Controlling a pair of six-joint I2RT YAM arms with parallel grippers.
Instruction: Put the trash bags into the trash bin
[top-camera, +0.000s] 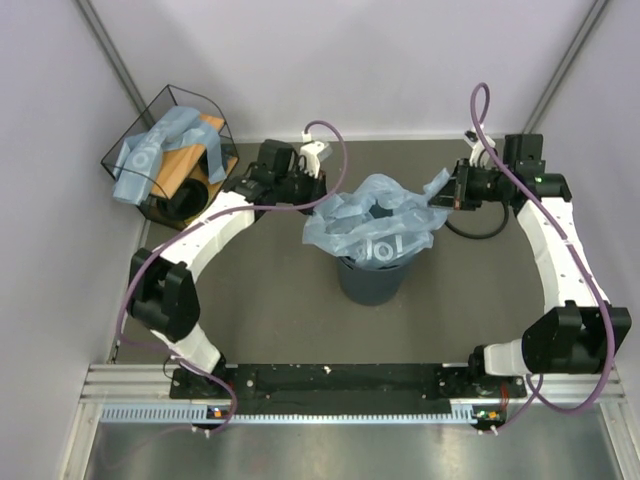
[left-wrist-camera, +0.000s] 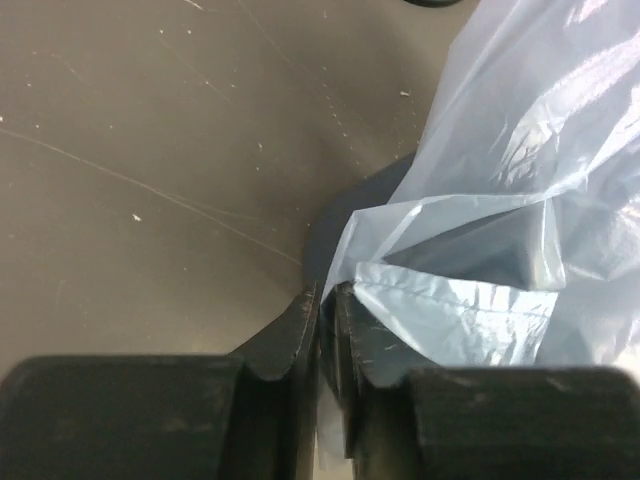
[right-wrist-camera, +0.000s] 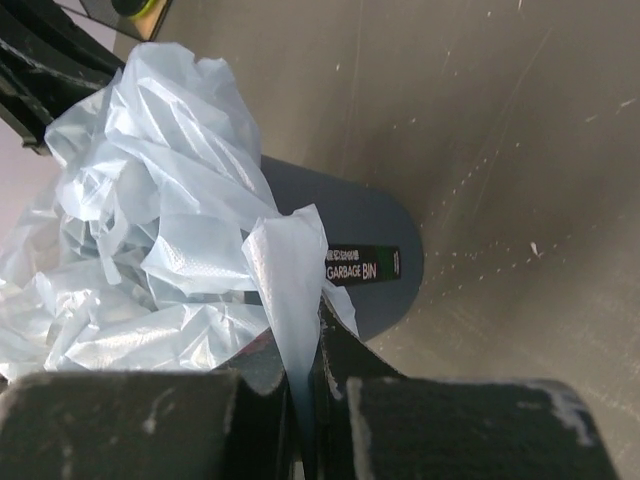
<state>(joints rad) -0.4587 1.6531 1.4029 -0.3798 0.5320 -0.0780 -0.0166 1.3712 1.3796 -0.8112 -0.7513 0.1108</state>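
The table (top-camera: 270, 310) has a dark, matte grey-brown top, closed in by pale walls on the left, right and far sides. The wrist views show fine scratches and pale specks on it. The trash bin (top-camera: 370, 282) stands upright near the middle, its dark blue-grey wall tapering down to the tabletop. A black wire-framed basket (top-camera: 186, 166) with a wooden base sits in the far left corner, well apart from the bin. Along the near edge runs a metal rail (top-camera: 330, 384).
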